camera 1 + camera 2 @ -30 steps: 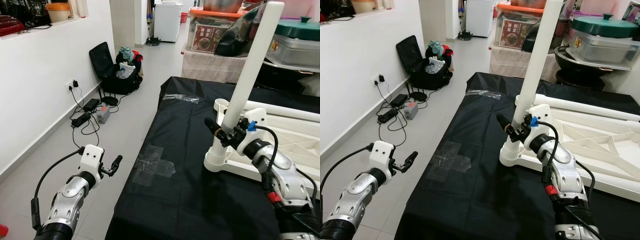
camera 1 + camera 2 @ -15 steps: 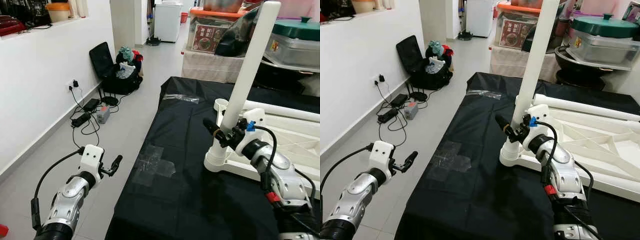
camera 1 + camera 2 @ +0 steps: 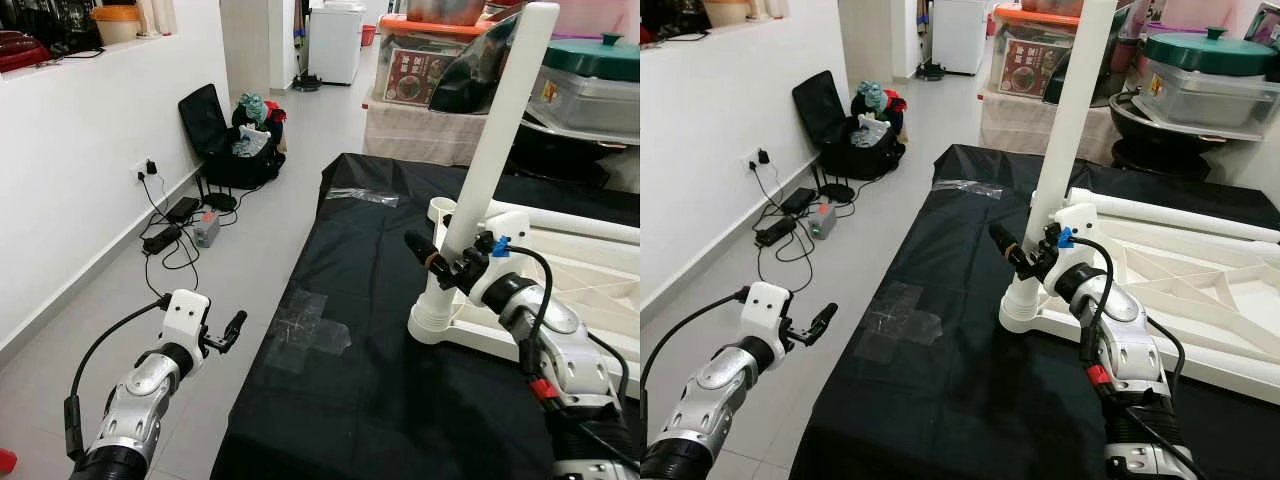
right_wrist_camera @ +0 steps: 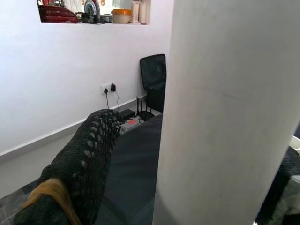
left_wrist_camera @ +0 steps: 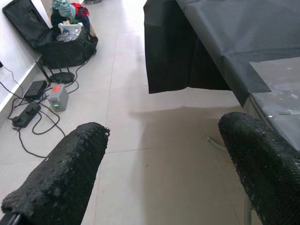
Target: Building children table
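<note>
One white leg stands in its corner socket, right jaws clamped round it.

Largest first: the black-draped bench (image 3: 330, 400) carries the upturned white tabletop (image 3: 590, 275) at centre right; its leg (image 3: 495, 150) rises near-upright, long axis tilting toward the upper right. The right gripper (image 3: 452, 268) grips it low, just above the socket. The left gripper (image 3: 222, 335), lower left, hangs open over the floor, well apart.

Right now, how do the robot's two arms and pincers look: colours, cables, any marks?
Both arms are silver metal with black joints. Each wrist carries a white block, and each pincer has two long black textured fingers. The left pincer has a black cable looping behind the arm. The right pincer has a black cable, a blue clip, a red tag lower down, and an orange band on one finger.
</note>
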Motion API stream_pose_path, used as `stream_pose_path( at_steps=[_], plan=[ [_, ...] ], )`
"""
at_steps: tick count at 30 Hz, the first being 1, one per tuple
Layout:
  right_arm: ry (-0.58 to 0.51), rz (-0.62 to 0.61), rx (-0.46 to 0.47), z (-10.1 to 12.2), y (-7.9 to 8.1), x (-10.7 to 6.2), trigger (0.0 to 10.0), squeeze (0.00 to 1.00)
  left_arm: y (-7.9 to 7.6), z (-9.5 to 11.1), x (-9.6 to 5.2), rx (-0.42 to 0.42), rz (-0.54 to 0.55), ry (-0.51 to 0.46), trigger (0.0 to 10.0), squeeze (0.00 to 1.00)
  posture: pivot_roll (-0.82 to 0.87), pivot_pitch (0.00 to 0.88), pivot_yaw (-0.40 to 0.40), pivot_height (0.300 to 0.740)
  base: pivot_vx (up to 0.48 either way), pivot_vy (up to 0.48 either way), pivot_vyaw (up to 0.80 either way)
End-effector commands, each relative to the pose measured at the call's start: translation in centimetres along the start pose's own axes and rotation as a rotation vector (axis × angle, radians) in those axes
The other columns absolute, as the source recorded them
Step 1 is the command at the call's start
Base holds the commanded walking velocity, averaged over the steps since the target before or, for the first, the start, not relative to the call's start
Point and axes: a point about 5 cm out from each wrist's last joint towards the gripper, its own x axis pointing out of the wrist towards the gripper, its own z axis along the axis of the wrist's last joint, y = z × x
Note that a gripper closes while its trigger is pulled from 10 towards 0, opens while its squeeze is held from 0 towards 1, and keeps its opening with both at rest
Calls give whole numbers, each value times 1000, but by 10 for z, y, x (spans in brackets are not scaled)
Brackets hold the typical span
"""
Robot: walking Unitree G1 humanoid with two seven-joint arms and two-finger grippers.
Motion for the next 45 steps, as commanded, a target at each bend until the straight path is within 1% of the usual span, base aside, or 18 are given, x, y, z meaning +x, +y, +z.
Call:
stream_pose_path(
  at_steps=[1,2,3,5,6,14,18,20,27,28,30,34,35,37,40,41,42,45],
  plan=[
    [-6,-1,-3,2,0,0,2353,0,-3,-7,-2,6,-9,24,10000,0,49,0,-49,740,0,0,0],
    [-4,-2,-3,2,0,0,2353,0,-3,-7,-2,6,-9,24,10000,0,49,0,-49,740,0,0,0],
    [0,-2,-4,2,-1,1,7843,0,-3,-7,-2,7,-8,24,10000,0,49,0,-49,740,0,0,0],
    [2,-3,-5,2,-1,1,7843,0,-3,-7,-2,7,-8,24,10000,0,49,0,-49,740,0,0,0],
    [7,-6,-6,1,-1,1,10000,0,-3,-8,-3,7,-7,26,10000,0,51,0,-50,740,0,0,0],
    [24,-29,-13,1,-4,2,10000,0,-2,-9,-4,6,-4,28,10000,0,52,0,-52,740,0,0,0],
    [38,-90,-24,0,-11,3,10000,0,-2,-9,-4,7,-3,28,10000,0,50,0,-50,740,0,0,0],
    [38,-104,-13,0,-12,3,10000,0,-2,-9,-3,7,-4,28,10000,0,49,0,-48,740,0,0,0],
    [33,-102,12,0,-5,-2,10000,0,-1,-8,-3,8,-5,29,10000,0,46,0,-47,740,0,0,0],
    [27,-125,33,1,0,-6,10000,0,-2,-9,-3,7,-5,31,10000,0,42,0,-48,740,0,0,0],
    [21,-143,48,1,4,-9,10000,0,-2,-10,-3,6,-5,33,10000,0,41,0,-47,740,0,0,0],
    [14,-152,55,2,7,-10,10000,0,-2,-10,-4,5,-4,35,10000,0,41,0,-47,740,0,0,0],
    [14,-171,66,2,11,-13,10000,0,-1,-10,-4,6,-3,36,10000,0,37,0,-46,740,0,0,0],
    [14,-177,69,2,12,-14,10000,0,-1,-10,-4,6,-2,37,10000,0,37,0,-46,740,0,0,0],
    [21,-208,78,0,15,-16,10000,0,0,-11,-5,8,-1,39,10000,0,33,0,-43,740,0,0,0],
    [30,-247,87,-4,16,-18,10000,0,0,-11,-5,8,-1,40,10000,0,32,0,-42,740,0,0,0],
    [30,-247,87,-4,16,-18,10000,0,0,-11,-5,8,-1,40,10000,0,32,0,-42,740,0,0,0],
    [48,-314,107,-10,19,-20,10000,0,0,-11,-4,8,0,39,10000,0,35,0,-44,740,0,0,0]
  ],
)
